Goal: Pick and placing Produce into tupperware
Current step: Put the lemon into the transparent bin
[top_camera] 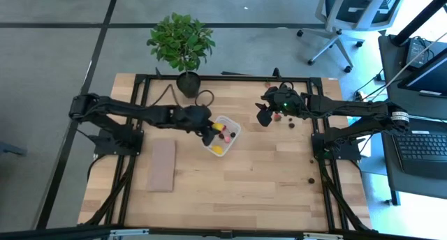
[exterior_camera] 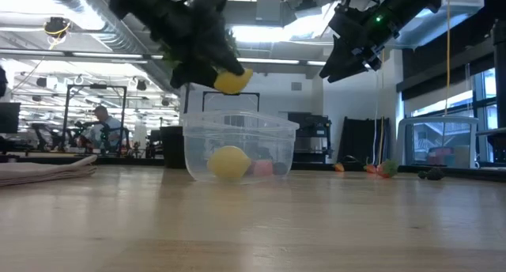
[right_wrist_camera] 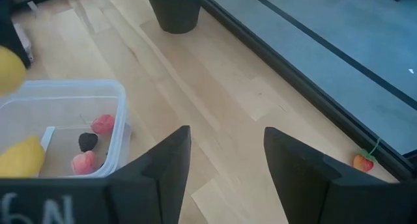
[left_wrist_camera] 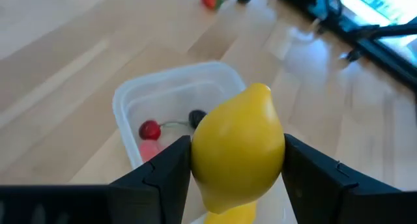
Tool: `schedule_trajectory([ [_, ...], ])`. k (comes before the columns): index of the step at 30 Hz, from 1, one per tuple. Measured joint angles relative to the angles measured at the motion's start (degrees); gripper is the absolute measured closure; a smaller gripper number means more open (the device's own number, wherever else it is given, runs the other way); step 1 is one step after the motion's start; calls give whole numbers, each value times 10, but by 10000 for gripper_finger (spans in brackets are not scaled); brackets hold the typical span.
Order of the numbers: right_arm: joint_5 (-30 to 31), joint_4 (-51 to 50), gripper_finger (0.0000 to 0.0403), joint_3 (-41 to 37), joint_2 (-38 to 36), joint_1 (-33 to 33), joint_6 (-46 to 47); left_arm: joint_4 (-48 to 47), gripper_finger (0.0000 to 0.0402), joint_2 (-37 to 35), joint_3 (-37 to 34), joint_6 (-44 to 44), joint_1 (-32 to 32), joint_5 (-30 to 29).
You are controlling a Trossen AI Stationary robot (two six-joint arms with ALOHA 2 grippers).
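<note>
The clear tupperware tub (top_camera: 230,137) stands mid-table and also shows in the low view (exterior_camera: 237,130). Inside it lie a yellow piece (exterior_camera: 228,161), a red cherry (left_wrist_camera: 150,129), a dark piece (left_wrist_camera: 197,118) and a pink piece (right_wrist_camera: 83,162). My left gripper (top_camera: 209,135) is shut on a yellow toy lemon (left_wrist_camera: 238,149) held above the tub's rim (left_wrist_camera: 130,97). My right gripper (top_camera: 265,116) is open and empty, raised above the table to the tub's right (right_wrist_camera: 225,136). Loose produce (top_camera: 278,116) lies on the table beside the right gripper. My left gripper pinches the lemon's two opposite sides (left_wrist_camera: 195,152) between its two fingers (left_wrist_camera: 163,168). The lemon is lifted clear, just above the tub in the low view (exterior_camera: 232,81). Its pointed end (left_wrist_camera: 259,89) faces away from the wrist.
A potted plant (top_camera: 180,41) stands at the table's far edge. A folded pinkish-tan cloth (top_camera: 163,165) lies at the near left. More small produce lies at the right (top_camera: 310,178) and far right (right_wrist_camera: 362,160). A person (exterior_camera: 101,122) sits in the room behind.
</note>
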Motion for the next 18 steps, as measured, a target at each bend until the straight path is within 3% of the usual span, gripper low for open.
schedule_trajectory([
  [10,-1,-4,205,0,0,4,-9,-151,203,135,159,-25,0,-12],
  [18,-2,-10,205,0,0,4,-9,-197,203,198,211,-39,0,10],
])
